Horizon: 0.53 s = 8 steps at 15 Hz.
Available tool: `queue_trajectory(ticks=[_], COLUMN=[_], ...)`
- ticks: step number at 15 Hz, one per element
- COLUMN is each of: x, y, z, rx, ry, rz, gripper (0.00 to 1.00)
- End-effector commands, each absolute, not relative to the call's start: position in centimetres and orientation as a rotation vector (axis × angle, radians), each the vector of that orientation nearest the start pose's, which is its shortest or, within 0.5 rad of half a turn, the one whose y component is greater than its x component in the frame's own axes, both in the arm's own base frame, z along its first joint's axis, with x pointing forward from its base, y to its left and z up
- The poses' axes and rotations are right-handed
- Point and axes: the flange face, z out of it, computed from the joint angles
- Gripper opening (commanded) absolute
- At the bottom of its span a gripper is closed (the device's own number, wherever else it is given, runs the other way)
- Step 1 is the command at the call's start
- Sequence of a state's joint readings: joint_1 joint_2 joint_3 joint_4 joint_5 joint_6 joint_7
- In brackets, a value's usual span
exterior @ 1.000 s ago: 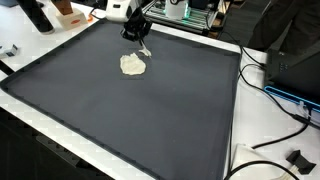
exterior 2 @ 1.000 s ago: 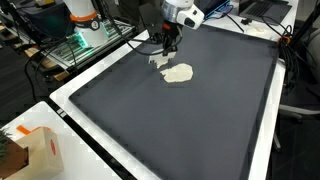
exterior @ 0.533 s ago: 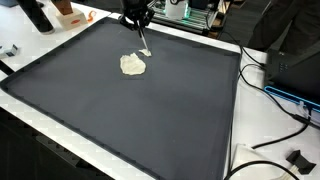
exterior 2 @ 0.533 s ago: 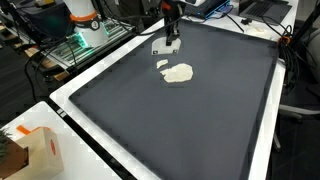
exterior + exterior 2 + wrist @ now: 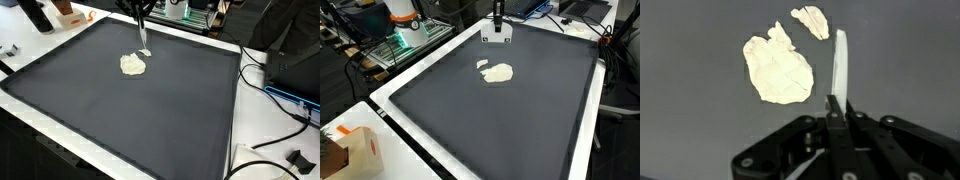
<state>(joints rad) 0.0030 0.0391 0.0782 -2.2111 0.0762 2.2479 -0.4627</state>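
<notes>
The fingers (image 5: 837,110) are clenched on the upper end of a thin white scraper (image 5: 840,65), pinching its flat faces. In both exterior views the scraper (image 5: 497,35) hangs below the gripper (image 5: 497,12) near the edge of the worktop (image 5: 150,120) that runs along the rack of equipment. Its lower end is well above the dark mat.

It looks light and thin, probably fairly stiff with some flex. The faces look smooth and could slip, so the flat sides near the top end are the place to hold it.

Its long axis runs almost straight down from the fingers, slightly tilted in an exterior view (image 5: 144,40). The wrist view shows it edge-on, as a narrow strip. Its free end appears just beside a pale dough lump (image 5: 780,68) and points toward a small scrap (image 5: 811,20).
</notes>
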Motion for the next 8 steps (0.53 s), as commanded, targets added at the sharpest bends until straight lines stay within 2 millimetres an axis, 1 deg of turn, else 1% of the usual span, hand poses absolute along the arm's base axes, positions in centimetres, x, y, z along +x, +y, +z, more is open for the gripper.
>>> queue_trajectory(ticks=[1,6,8], x=[52.5,52.4,52.2], y=[5.0,5.5,5.6], z=[37.2,38.2,38.5], rx=[-3.017,-3.057,-3.062], ry=[-0.53,-0.337,-0.289], rz=[-0.07,-0.081,-0.079], gripper=[0.01,0.01,0.01])
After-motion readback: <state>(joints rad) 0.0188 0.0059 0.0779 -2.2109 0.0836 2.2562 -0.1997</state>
